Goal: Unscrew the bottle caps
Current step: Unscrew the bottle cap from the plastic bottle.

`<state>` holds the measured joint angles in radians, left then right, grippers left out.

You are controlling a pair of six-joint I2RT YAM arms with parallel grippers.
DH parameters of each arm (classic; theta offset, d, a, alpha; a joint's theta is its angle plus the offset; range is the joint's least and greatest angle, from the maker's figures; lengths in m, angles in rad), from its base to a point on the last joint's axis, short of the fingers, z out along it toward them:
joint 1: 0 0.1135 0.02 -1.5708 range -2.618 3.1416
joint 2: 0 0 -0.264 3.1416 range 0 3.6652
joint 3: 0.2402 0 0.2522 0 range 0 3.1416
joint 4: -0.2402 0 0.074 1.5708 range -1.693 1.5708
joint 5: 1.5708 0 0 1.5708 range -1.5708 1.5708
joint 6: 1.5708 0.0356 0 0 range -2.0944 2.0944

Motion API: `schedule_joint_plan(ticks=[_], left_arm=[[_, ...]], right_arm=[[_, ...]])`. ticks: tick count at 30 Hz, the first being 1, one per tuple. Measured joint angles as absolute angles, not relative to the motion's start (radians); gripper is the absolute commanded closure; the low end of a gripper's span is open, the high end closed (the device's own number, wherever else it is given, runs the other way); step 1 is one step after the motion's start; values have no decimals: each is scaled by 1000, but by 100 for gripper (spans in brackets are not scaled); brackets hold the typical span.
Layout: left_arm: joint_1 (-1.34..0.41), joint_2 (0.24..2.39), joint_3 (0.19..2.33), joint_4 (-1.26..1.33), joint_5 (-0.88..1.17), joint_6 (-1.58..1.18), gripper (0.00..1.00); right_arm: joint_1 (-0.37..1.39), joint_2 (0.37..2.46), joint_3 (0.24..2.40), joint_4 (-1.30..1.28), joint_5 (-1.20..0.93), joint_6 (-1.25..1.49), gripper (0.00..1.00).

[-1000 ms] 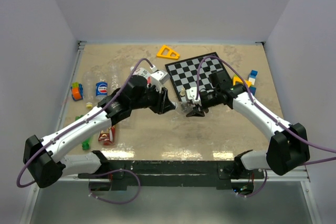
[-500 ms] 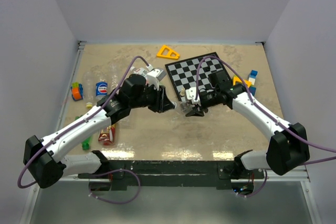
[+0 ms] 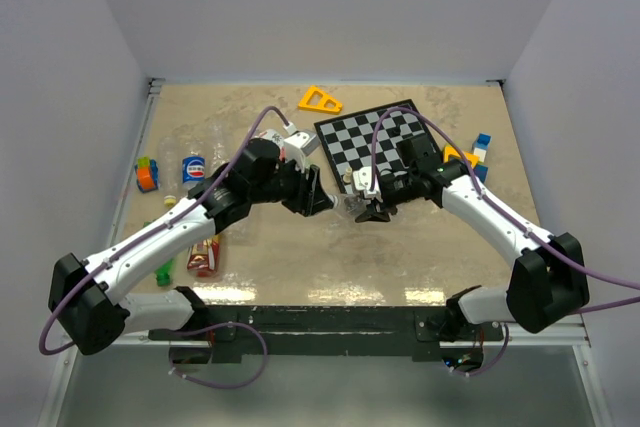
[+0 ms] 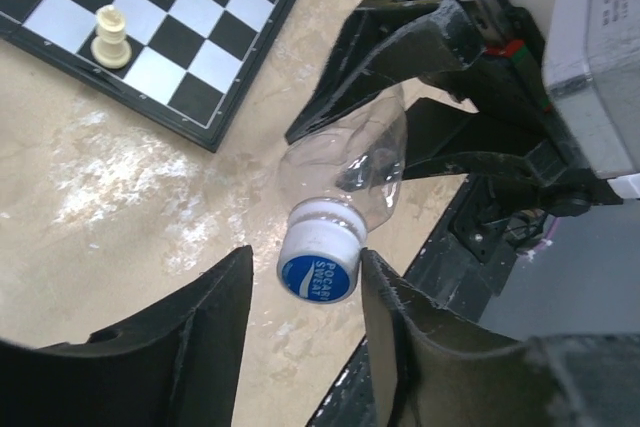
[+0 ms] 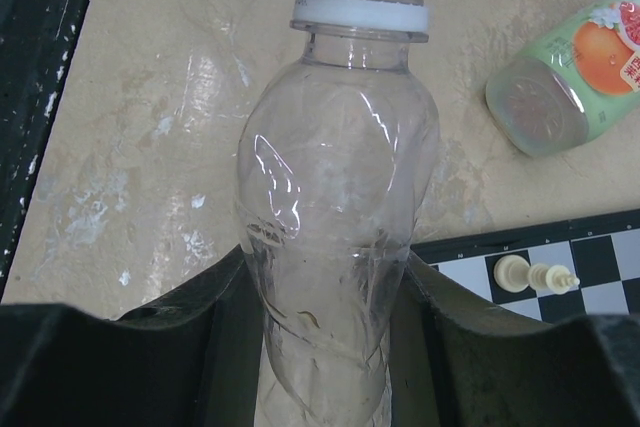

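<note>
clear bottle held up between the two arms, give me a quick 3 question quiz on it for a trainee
1. True or false: the cap is already off the clear bottle.
2. Which gripper is clamped on the bottle's body? A) left gripper B) right gripper C) neither
3. What colour is the cap's top face?

Key:
1. False. The cap sits on the neck.
2. B. The left gripper stands around the cap, with a gap showing on one side.
3. Blue, with white lettering.
</note>
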<state>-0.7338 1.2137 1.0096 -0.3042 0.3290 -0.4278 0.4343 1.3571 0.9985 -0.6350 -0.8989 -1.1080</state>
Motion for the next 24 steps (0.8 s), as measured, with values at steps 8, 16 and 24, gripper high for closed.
schedule_joint_plan(ticks=[8,16,24], left_arm=[[-707,1208,1011,-333,327,-350,20],[-707,1063,1005,-331,357,-175,18],[-707,813,811,-128,385,72,5]], right_arm=[[432,1357,999,-646,-897,-1108,100],[432,1357,999,-654,-897,-1108,100],[432,1357,995,-656,-897,-1109,100]])
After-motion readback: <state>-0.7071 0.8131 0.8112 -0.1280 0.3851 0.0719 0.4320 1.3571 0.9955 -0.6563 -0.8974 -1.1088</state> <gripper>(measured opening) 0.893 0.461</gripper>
